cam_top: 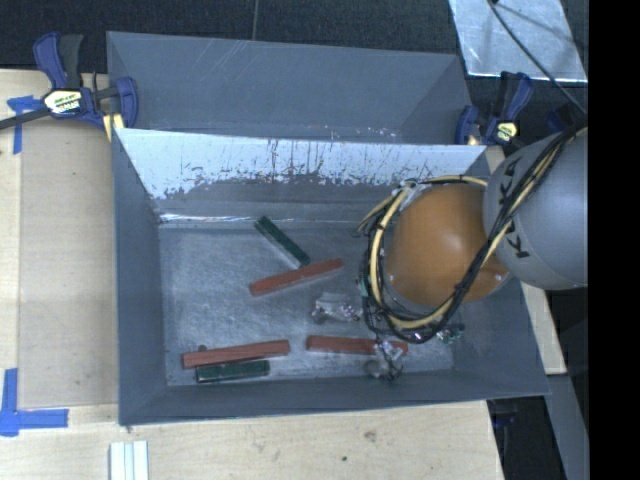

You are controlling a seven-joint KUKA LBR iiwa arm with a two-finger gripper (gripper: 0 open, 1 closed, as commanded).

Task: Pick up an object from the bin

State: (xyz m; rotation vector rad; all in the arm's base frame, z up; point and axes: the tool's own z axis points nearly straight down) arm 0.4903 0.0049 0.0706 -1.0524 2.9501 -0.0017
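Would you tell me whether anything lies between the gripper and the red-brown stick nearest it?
Nothing visible does. The gripper is at the arm-side end of that red-brown stick; a small grey piece lies beside them, not between.

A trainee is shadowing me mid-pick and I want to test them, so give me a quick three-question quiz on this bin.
1. True or false: the gripper is at the view's left end of the bin.
2. How many reddish-brown sticks lie on the bin floor? A two, B three, C five.
3. Fill in: the dark green stick by the front wall lies alongside a ____ stick.
Key: 1 false; 2 B; 3 reddish-brown.
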